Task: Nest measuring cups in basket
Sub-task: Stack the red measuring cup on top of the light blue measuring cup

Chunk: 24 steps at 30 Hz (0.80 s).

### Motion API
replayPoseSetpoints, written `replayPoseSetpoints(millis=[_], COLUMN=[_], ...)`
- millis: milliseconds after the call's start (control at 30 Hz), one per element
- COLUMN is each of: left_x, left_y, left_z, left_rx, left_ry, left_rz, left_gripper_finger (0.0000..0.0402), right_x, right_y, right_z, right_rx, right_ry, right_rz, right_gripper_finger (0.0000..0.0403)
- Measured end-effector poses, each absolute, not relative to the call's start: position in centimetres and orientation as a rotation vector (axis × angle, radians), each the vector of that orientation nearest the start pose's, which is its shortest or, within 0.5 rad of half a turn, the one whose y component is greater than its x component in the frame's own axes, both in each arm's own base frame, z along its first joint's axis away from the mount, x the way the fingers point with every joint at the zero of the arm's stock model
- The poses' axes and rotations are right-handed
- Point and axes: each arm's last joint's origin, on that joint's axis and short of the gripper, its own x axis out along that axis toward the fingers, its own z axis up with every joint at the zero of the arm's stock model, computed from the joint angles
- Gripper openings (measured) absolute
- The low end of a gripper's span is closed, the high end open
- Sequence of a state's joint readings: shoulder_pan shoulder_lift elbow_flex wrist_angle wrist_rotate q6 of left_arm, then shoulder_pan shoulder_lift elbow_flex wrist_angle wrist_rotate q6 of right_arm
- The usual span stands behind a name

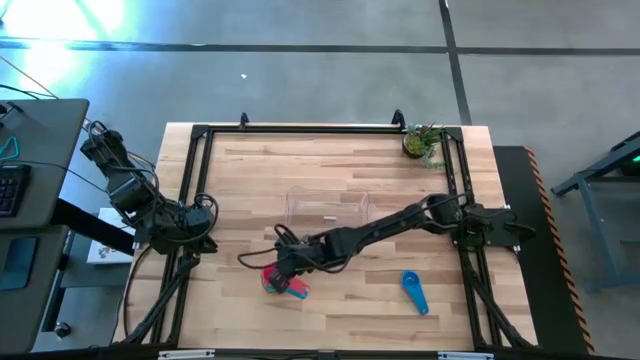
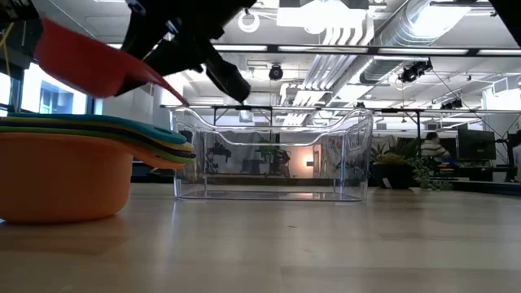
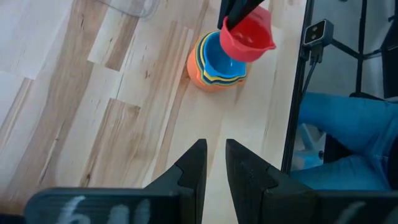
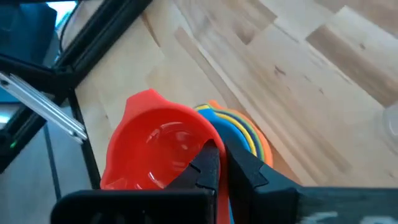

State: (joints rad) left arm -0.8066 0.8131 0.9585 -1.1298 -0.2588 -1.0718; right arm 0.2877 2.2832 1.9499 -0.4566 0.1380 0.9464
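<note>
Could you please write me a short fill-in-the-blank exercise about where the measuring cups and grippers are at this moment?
1. The right gripper is shut on the ____ cup.
2. That cup hangs above a nested stack whose outermost cup is ____.
3. The clear basket holds ____ cups.
4. The lone cup lying apart on the table is ____.

Missing words: coral; orange; no; blue

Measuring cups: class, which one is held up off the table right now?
The coral cup. The right gripper pinches it, tilted, above the nested stack standing on the table; the blue cup lies alone on the wood, untouched.
</note>
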Motion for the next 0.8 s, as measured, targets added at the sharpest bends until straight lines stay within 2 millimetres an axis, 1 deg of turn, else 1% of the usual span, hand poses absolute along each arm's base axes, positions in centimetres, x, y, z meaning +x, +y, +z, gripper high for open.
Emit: replayPoseSetpoints(millis=[233,633,800], left_x=[9.2,9.2,9.2], left_y=[-8.5,-8.5,-8.5], left_z=[31.0,31.0,31.0], left_rx=[-0.488,-0.49,-0.489], left_ry=[0.983,0.983,0.984], left_rz=[0.023,0.025,0.024], left_gripper_finger=[0.0051,0.0051,0.0051], right_x=[49.4,49.3,49.4], right_y=[14.7,14.7,14.4], right_z=[19.1,19.0,19.0], right_rx=[0.764,0.778,0.802], right_ry=[0.827,0.854,0.846], right_rz=[-0.232,-0.221,-0.235], right_gripper_finger=[0.0005,0.0006,0.0023])
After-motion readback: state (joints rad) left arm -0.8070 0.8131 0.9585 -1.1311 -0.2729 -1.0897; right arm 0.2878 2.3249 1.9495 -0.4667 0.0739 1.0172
